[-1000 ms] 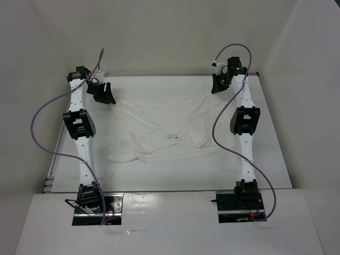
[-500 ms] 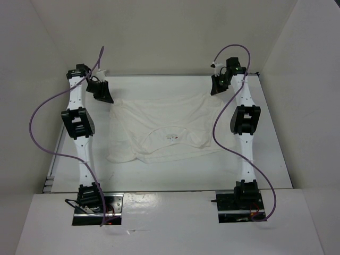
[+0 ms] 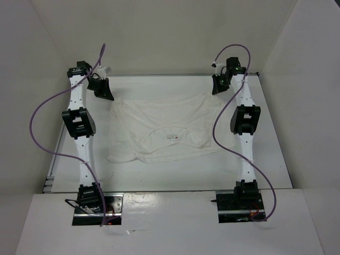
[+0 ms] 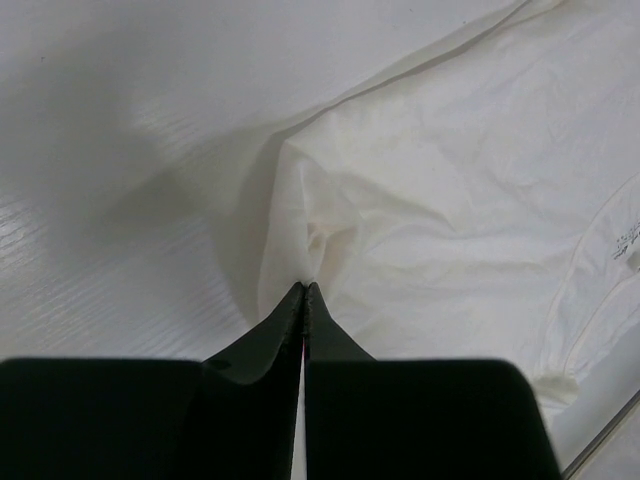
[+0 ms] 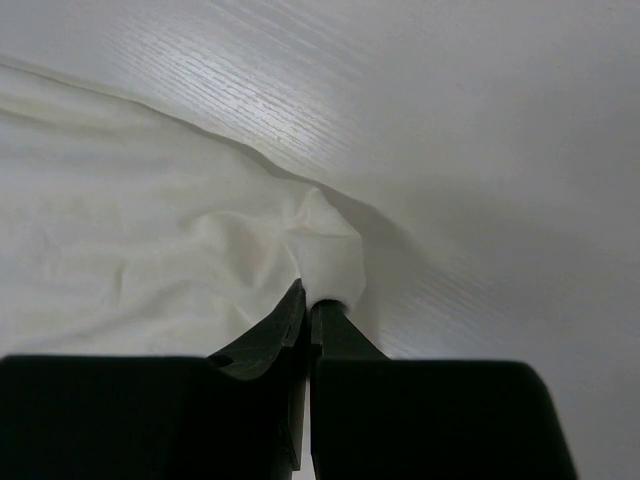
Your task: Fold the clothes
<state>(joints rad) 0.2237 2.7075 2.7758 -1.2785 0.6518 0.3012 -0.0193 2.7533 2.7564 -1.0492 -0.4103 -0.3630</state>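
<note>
From bases at the desk's (image 3: 276, 159) near edge, the left arm (image 3: 79, 125) and right arm (image 3: 244, 119) stretch forward along the shirt's (image 3: 164, 130) two sides. The shirt lies mid-desk between them, thin, white and wrinkled, with a tiny dark label (image 3: 172, 138) at its neck. At its far corners, each arm's jaws are closed tight, pinching a puckered fold of cloth.

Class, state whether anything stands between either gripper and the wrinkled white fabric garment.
Nothing visible does. The left gripper and the right gripper each pinch a far corner of the wrinkled white fabric garment directly.
</note>
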